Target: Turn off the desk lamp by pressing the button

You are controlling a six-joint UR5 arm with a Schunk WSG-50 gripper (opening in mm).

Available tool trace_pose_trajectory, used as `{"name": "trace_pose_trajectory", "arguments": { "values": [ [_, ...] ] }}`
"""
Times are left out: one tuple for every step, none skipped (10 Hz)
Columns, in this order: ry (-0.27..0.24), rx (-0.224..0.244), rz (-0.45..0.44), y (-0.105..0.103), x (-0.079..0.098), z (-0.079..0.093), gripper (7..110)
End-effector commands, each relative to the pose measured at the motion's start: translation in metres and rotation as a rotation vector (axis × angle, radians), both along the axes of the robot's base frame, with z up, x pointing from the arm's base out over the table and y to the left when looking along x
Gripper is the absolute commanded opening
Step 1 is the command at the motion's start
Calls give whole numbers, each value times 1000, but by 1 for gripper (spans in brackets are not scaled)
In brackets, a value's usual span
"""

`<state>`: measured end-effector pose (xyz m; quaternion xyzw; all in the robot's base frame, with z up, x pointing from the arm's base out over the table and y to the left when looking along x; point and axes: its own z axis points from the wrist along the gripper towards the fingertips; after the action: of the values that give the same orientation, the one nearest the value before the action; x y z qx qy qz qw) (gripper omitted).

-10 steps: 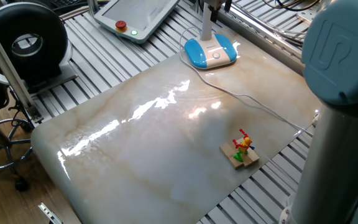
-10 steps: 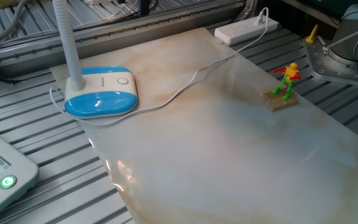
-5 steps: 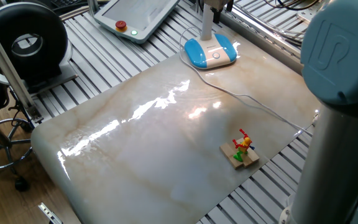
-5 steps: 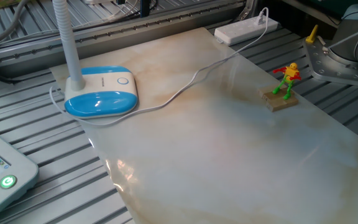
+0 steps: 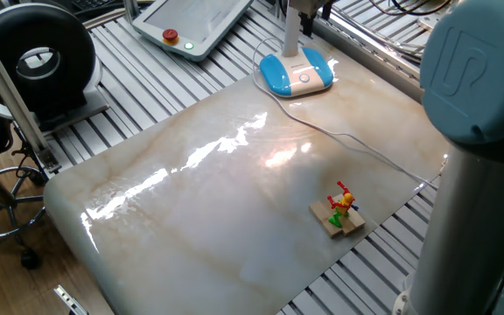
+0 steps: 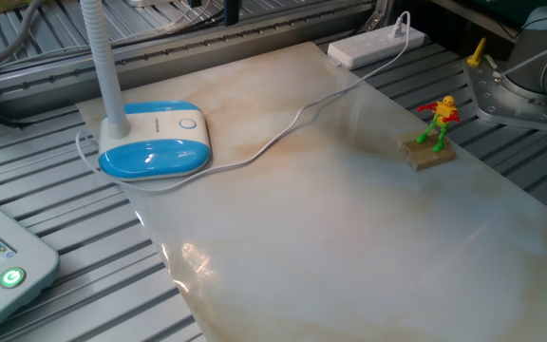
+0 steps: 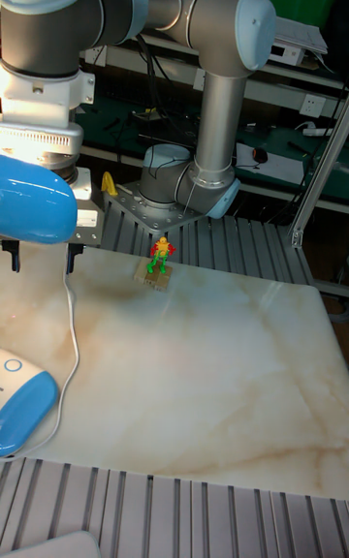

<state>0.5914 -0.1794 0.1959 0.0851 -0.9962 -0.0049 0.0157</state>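
- One desk lamp sits at the counter's corner, its button facing up on the white part of the base.
- Two claw fingers hang wide apart, above the lamp base in the tall view.
- One toy figure stands well apart, near the arm's base.

Quick count around the table: one desk lamp, and on its base one button. One thin white cord runs off it. One little toy figure on wooden blocks set side by side. One power strip, one white pendant, one robot arm.
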Motion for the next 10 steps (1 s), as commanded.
{"name": "trace_pose_trajectory", "arguments": {
  "values": [
    [-10, 5, -38, 1, 2, 1, 66],
    [-9, -3, -33, -1, 2, 1, 66],
    [-4, -1, -29, -1, 1, 1, 66],
    [-3, -2, -16, -1, 0, 1, 66],
    [-1, -3, -4, -1, 0, 1, 66],
    [-1, 0, -1, -1, 0, 1, 66],
    [-1, 3, 2, 0, 0, 1, 66],
    [-4, -3, 7, -2, 2, -1, 66],
    [-6, -8, 10, -3, 5, -5, 66],
    [-12, -14, 14, -5, 8, -9, 66]
  ]
}}
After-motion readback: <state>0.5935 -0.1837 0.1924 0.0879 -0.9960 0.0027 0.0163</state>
